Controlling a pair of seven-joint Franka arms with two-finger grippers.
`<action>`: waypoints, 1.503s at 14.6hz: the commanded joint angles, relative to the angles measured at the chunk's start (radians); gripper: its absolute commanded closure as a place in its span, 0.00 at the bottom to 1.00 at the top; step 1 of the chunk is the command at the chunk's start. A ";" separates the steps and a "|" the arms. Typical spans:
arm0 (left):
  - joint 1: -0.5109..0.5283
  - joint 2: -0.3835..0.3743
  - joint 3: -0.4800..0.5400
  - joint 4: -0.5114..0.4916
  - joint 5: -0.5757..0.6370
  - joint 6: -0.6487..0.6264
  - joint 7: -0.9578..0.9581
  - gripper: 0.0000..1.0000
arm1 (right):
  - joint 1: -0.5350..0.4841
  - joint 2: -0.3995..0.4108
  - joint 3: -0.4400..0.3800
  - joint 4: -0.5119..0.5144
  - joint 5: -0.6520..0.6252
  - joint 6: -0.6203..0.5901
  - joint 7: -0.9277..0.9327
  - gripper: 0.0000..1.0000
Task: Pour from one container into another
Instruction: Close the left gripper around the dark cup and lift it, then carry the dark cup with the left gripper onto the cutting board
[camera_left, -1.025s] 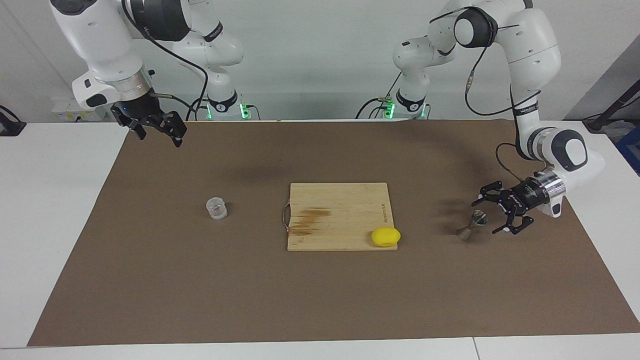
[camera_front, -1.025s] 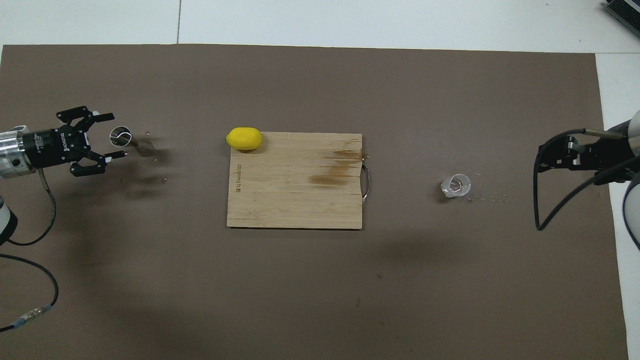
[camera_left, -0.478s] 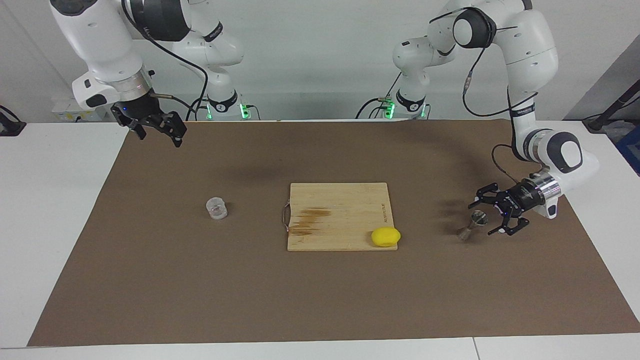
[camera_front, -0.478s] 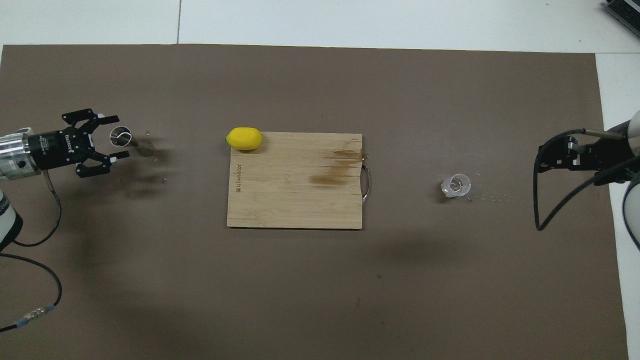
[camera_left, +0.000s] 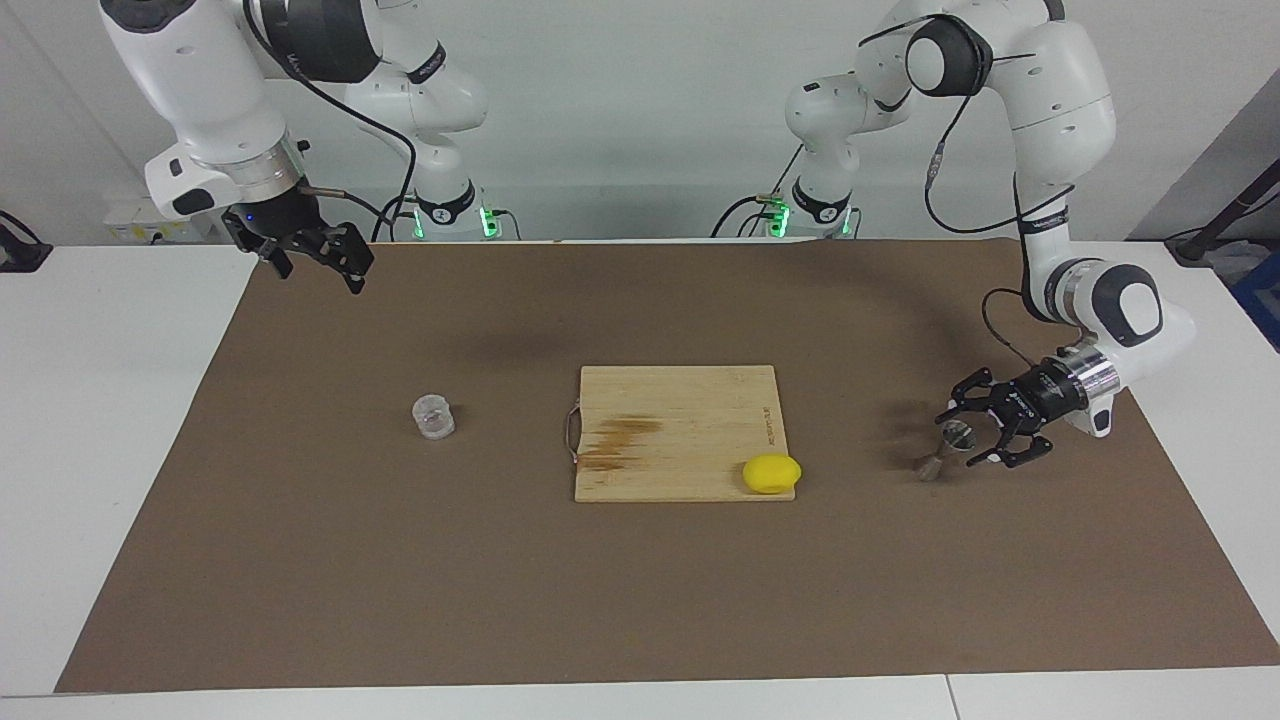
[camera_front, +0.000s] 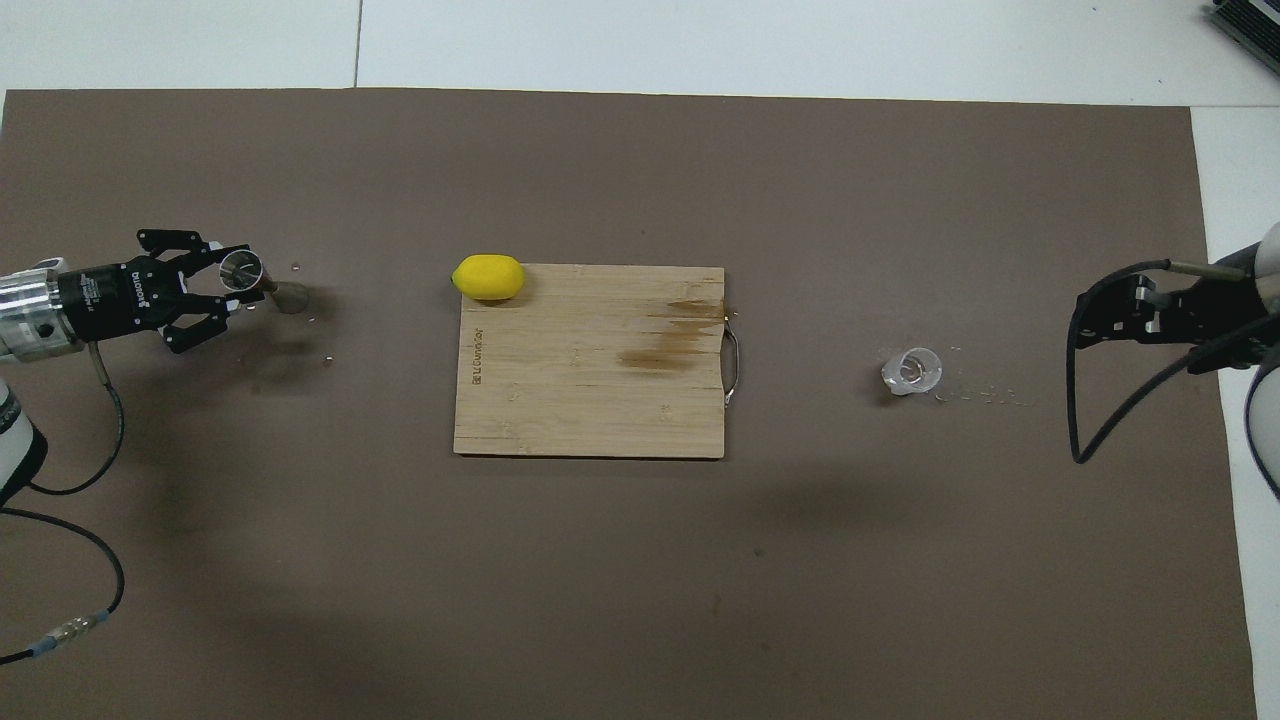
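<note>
The small clear cup (camera_left: 433, 416) stands on the brown mat toward the right arm's end of the table; it also shows in the overhead view (camera_front: 911, 370). The steel hourglass jigger (camera_left: 955, 435) stands toward the left arm's end, also in the overhead view (camera_front: 243, 268). My left gripper (camera_left: 962, 438) lies low and level with its fingers on either side of the jigger's upper cone, partly open; the overhead view (camera_front: 240, 278) shows the same. My right gripper (camera_left: 320, 272) waits open and empty, raised over the mat's corner near its base.
A wooden cutting board (camera_left: 680, 430) lies mid-table between the cup and the jigger, with a yellow lump (camera_left: 770, 473) at its corner toward the jigger. Small droplets or crumbs dot the mat beside the cup (camera_front: 985, 395).
My left gripper has slid toward the jigger and its fingers have narrowed around the upper cone. The jigger, the cup and the right arm have not moved.
</note>
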 joint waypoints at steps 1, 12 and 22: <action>-0.005 -0.015 0.008 -0.021 -0.023 -0.002 0.001 1.00 | -0.008 -0.021 0.004 -0.017 0.012 -0.010 0.003 0.00; -0.114 -0.135 -0.085 0.005 -0.021 -0.066 -0.037 1.00 | -0.010 -0.019 0.002 -0.015 0.012 0.001 0.005 0.00; -0.459 -0.170 -0.084 -0.016 -0.199 0.176 -0.229 1.00 | -0.010 -0.019 0.002 -0.018 0.013 0.004 0.014 0.00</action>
